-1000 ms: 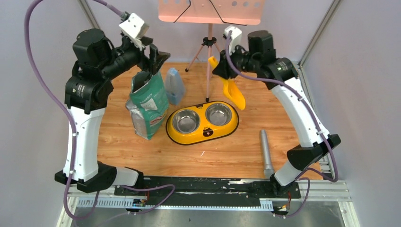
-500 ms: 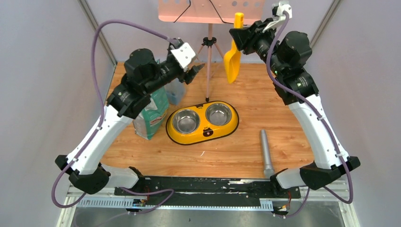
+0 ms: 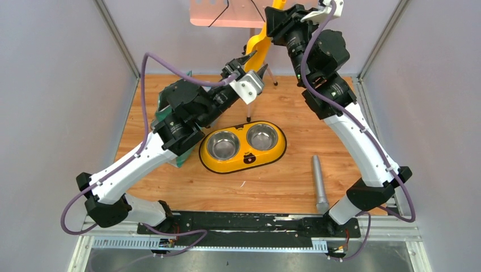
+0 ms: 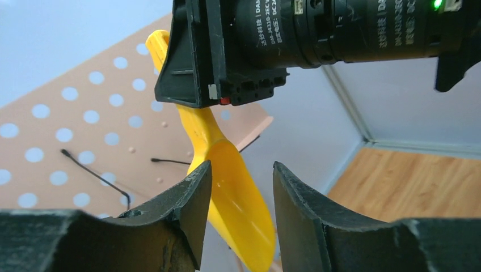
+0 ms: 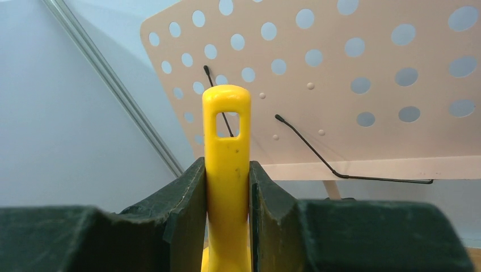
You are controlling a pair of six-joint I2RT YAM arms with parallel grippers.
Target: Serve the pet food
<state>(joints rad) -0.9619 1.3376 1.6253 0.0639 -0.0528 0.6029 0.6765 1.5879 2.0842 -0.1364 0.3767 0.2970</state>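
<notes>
No pet food shows in any view. My right gripper (image 3: 274,16) is raised high at the back and is shut on the handle of the orange-yellow scoop (image 3: 258,44), which hangs bowl down. The handle (image 5: 227,136) is pinched between the right gripper's (image 5: 227,173) fingers. My left gripper (image 3: 253,63) is open just below the scoop's bowl. In the left wrist view the scoop (image 4: 238,198) shows beyond the gap of the open left gripper (image 4: 241,175), not touching it. The green-and-white bag (image 3: 163,109) stands mostly hidden behind the left arm. The yellow double bowl (image 3: 243,146) looks empty.
A pink perforated board (image 3: 215,14) on a tripod (image 3: 249,110) stands at the back, close behind both grippers. A grey metal cylinder (image 3: 319,184) lies at the front right. Grey walls close both sides.
The right arm lifted the scoop up and back toward the perforated board. The left arm left the bag and swung right and up to just under the scoop.
</notes>
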